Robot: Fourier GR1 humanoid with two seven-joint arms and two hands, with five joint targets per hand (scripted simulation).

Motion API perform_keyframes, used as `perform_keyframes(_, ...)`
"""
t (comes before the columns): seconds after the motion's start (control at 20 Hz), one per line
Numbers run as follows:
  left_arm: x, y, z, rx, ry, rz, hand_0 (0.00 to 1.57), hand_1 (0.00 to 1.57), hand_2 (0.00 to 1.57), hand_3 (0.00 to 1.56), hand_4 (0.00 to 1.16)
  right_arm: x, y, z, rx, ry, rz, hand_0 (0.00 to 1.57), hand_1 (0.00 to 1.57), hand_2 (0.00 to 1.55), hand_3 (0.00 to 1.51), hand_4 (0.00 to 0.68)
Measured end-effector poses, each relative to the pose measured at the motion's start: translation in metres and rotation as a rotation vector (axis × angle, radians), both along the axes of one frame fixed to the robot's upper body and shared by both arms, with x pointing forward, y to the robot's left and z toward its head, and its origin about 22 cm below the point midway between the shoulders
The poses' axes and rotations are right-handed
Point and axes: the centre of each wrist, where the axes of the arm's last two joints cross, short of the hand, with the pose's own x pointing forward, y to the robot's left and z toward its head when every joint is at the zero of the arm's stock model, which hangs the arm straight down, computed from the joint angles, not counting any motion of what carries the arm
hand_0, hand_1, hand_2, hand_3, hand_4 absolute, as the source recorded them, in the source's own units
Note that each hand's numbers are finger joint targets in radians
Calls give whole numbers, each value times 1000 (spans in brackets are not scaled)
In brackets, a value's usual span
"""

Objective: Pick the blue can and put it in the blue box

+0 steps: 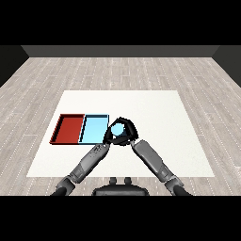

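Where my two forearms meet above the white table point(155, 108), the blue can point(119, 130) sits between my hands, just to the right of the light blue tray point(94, 128) and not inside it. My right hand point(132, 132) has its black fingers curled round the can's right side and over its top, so I count that hand as clamped on the can. My left hand point(108, 135) presses close against the can's left side, overlapping the near right corner of the light blue tray; its fingers merge with the dark mass around the can, and I cannot tell whether they are curled or straight. Only a pale blue patch of the can shows through the ring of fingers, and I cannot tell whether it rests on the table or is lifted off it. The red tray point(68, 128) lies touching the light blue one on its left, well clear of both my hands.
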Motion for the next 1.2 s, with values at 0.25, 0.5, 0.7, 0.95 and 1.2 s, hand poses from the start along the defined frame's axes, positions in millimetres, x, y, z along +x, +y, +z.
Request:
perform_keyframes(0.25,-5,-2,0,-10,-7,18,695,695,776,556,656,-1,0,3,9,3,16,1477,1477,1452,1399,592)
perform_keyframes(0.5,-5,-5,2,-40,14,43,1571,1571,1492,1259,637,-1,-2,7,21,-4,9,1457,1457,1454,1410,548)
perform_keyframes(0.7,0,-7,2,-98,-32,73,1571,1571,1558,1436,884,-3,-6,8,54,22,1,831,831,905,587,144)
perform_keyframes(0.95,0,-6,-2,-120,-103,122,1571,1571,1552,1468,1044,-7,-5,7,40,49,-2,0,0,0,0,0)
perform_keyframes(1.2,0,-9,-5,-141,-130,134,1571,1571,1550,1444,1118,-3,-7,4,33,53,-7,0,0,0,0,0)
